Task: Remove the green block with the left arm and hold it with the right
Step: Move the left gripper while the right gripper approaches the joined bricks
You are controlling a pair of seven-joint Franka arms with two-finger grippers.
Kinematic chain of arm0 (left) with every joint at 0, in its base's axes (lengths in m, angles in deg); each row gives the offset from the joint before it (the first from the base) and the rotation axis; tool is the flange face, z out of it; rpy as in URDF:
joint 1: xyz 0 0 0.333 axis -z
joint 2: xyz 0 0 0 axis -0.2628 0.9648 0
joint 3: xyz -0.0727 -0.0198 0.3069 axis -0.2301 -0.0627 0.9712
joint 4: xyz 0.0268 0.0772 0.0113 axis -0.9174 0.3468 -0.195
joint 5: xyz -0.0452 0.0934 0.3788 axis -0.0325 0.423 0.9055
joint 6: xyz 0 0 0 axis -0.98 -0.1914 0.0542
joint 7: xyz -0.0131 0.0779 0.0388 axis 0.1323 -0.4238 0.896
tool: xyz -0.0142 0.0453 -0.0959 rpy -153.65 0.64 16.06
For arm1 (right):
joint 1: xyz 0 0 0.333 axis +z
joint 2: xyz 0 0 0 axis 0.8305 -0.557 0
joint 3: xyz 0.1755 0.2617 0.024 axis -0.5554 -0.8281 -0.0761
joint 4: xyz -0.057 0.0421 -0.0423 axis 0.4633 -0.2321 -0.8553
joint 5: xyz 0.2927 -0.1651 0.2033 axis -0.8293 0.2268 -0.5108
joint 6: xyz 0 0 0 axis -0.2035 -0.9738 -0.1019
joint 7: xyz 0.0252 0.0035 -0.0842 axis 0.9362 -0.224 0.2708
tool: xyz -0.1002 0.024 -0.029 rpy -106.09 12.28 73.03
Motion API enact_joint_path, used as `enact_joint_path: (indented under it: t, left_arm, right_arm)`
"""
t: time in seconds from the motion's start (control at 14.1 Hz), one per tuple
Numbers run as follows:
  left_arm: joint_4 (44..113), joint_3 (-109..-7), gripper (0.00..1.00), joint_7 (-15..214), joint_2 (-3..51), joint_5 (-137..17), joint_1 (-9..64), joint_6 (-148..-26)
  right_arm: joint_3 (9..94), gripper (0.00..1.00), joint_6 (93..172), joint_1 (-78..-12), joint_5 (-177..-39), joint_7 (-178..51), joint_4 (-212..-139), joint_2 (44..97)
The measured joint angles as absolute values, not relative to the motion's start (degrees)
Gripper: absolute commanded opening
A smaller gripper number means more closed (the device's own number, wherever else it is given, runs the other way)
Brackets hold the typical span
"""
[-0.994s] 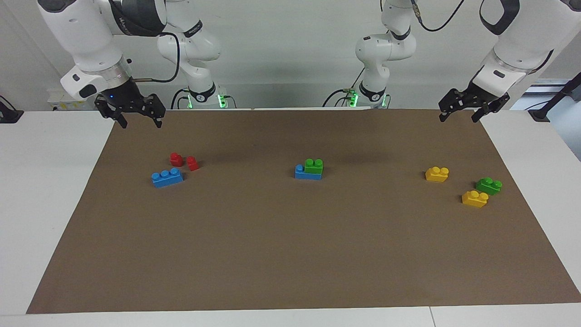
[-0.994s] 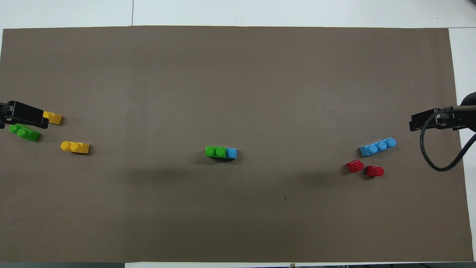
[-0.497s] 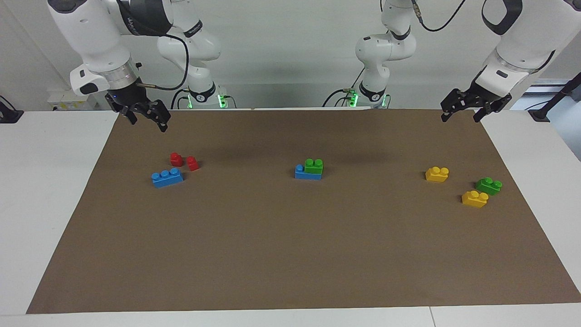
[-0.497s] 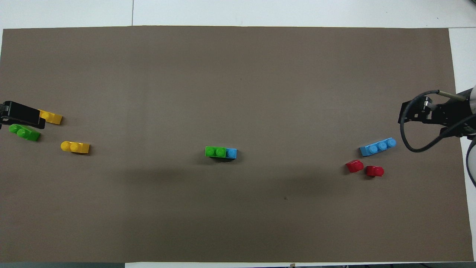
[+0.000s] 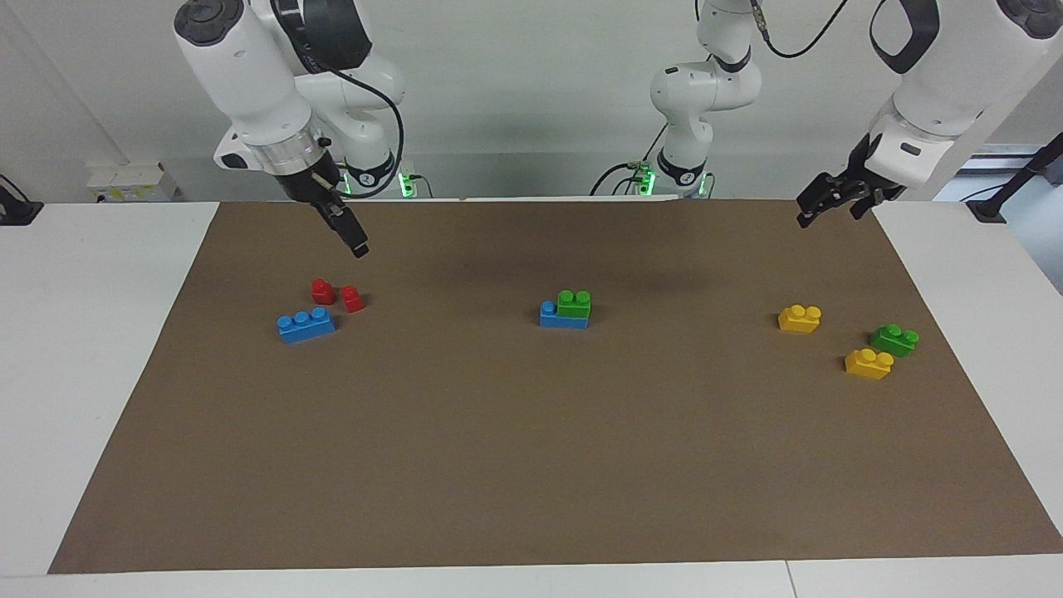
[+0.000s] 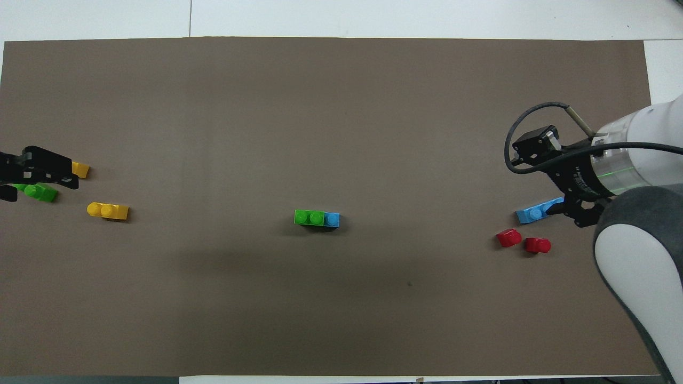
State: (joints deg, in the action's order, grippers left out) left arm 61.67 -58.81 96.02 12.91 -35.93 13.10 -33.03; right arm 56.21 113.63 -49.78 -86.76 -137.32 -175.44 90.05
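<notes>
green block (image 5: 574,303) sits on a blue brick (image 5: 551,316) mid desk (image 5: 531,465) | left claw (image 5: 830,199) up high, well apart, holds nothing, open all the way | right claw (image 5: 349,232) up over red bricks (image 5: 336,295), same

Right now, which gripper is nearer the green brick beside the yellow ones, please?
Left: the left gripper hangs near the green brick, the right gripper away by the red blocks.

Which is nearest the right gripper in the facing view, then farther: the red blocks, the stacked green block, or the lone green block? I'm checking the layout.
From the right gripper, raised at its own end:
1. Red blocks, just under it.
2. Stacked green block, mid-table on a blue brick.
3. Lone green block, at the left arm's end.
</notes>
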Motion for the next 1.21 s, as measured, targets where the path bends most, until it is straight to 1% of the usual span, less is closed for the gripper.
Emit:
enact_joint_path:
  t: [0.21,0.5,0.78,1.21]
  left_arm:
    - [65.66,-59.15,1.00,108.64,10.98,-35.94,17.35,-36.36]
    - [70.92,-59.27,1.00,127.43,8.98,-36.05,22.55,-41.98]
    - [77.41,-59.42,1.00,154.90,6.22,-36.11,29.38,-49.42]
    - [82.53,-59.47,1.00,178.46,5.38,-36.14,36.26,-54.38]
  right_arm:
    - [56.14,1.00,116.57,-47.54,-91.15,-149.78,-177.78,89.74]
    - [56.14,1.00,119.87,-45.26,-96.28,-158.05,-179.38,86.36]
    - [56.10,1.00,130.12,-40.96,-100.94,-158.66,-184.49,83.19]
    - [56.08,1.00,144.16,-34.61,-107.48,-164.42,-188.19,79.54]
